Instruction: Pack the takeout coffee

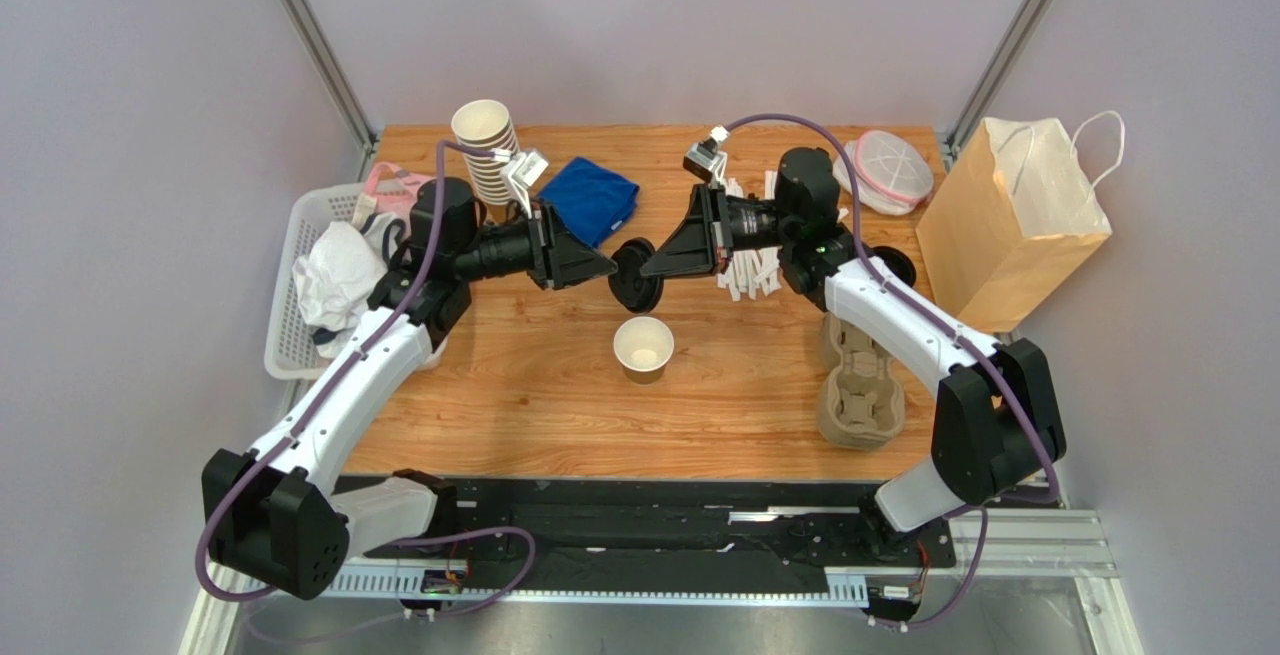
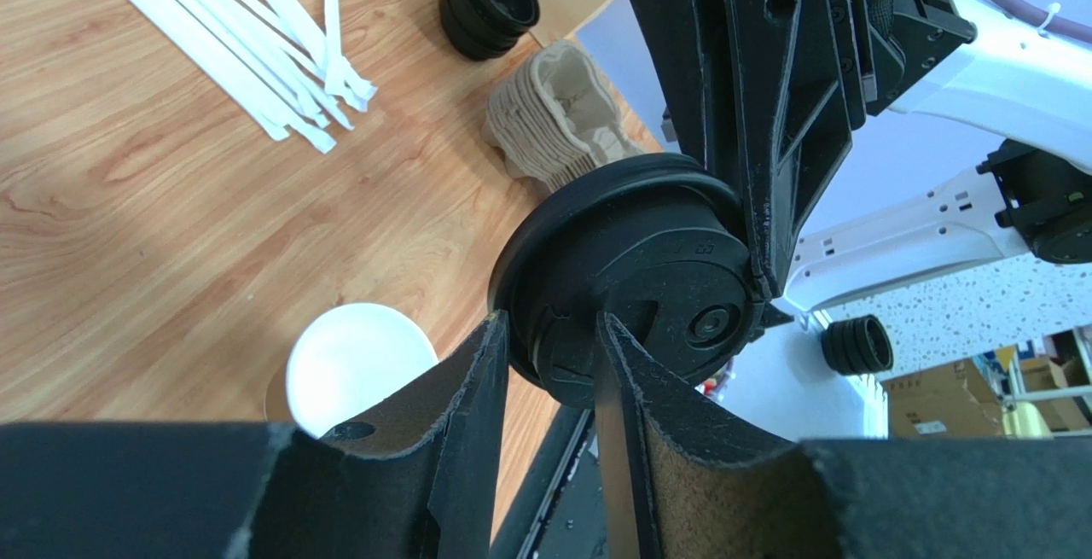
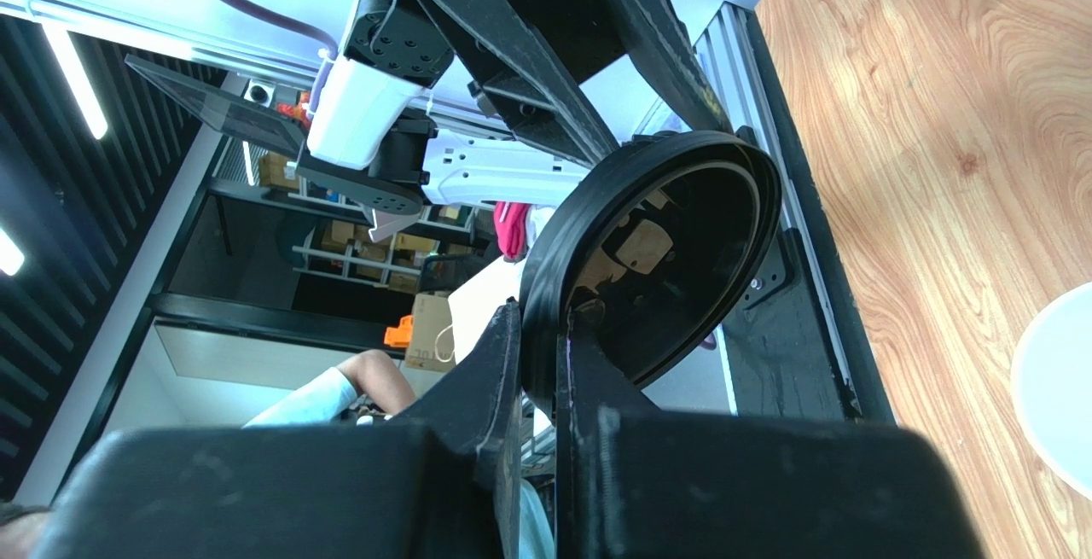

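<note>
A small brown paper cup point(image 1: 643, 343) stands open and lidless on the wooden table; no lidded cup is in view. The cup also shows in the left wrist view point(image 2: 353, 361) and at the edge of the right wrist view point(image 3: 1058, 380). Both grippers meet in mid-air just behind it. My left gripper point(image 1: 609, 268) point(image 2: 549, 335) is closing on a black lid point(image 2: 654, 278). My right gripper point(image 1: 657, 262) point(image 3: 545, 322) pinches the rim of a black lid point(image 3: 667, 252) from the other side. The lids point(image 1: 634, 277) look like two nested together, held on edge.
A stack of lidless cups point(image 1: 484, 138) and a blue cloth point(image 1: 589, 198) lie at the back. A white basket point(image 1: 308, 280) is on the left. White stirrers point(image 1: 747, 273), pulp cup carriers point(image 1: 860, 378), spare black lids point(image 1: 897, 262) and a paper bag point(image 1: 1014, 213) are on the right.
</note>
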Controlling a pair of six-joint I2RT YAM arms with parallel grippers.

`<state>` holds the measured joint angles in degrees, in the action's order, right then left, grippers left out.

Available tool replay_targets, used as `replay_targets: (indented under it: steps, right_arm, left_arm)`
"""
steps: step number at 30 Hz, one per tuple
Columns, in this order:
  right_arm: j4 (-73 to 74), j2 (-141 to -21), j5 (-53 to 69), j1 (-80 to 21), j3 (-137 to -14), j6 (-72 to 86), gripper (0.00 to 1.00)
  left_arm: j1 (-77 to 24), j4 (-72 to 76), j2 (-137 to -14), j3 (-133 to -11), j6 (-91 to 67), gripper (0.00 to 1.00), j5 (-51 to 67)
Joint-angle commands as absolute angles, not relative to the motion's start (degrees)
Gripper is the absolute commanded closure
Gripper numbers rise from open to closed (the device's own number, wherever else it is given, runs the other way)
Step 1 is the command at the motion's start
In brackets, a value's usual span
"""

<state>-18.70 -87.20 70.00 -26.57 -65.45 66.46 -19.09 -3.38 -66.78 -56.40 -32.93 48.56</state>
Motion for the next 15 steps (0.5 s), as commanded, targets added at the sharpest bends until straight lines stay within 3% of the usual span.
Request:
replay_targets:
  steps: [1,6,10,14,15]
  right_arm:
    - [-22.1,-86.5,71.1,-26.7,-65.5,68.0,1.0]
    - [-24.5,-86.7,71.8,-26.8,-65.3,70.1,1.0]
    - [-25.3,-87.0,72.3,-26.7,-65.4,70.8,1.0]
    - [-23.0,-87.5,72.8,-26.7,-66.0,69.2,1.0]
    - [-20.4,-87.5,72.6,-26.5,-66.5,67.5,0.96]
  left_arm:
    - [-19.8,-0.3,-66.6,-56.2,-32.5,0.62,49.2]
    - [-19.8,-0.3,-66.8,-56.1,-32.3,0.75,49.5]
    - [-19.8,2.0,-66.6,-55.6,-33.1,0.99,49.9]
    - [-19.8,0.9,-66.7,-55.9,-32.5,1.0,50.3]
    - [-19.8,0.4,-66.9,-56.3,-32.3,1.0,50.3]
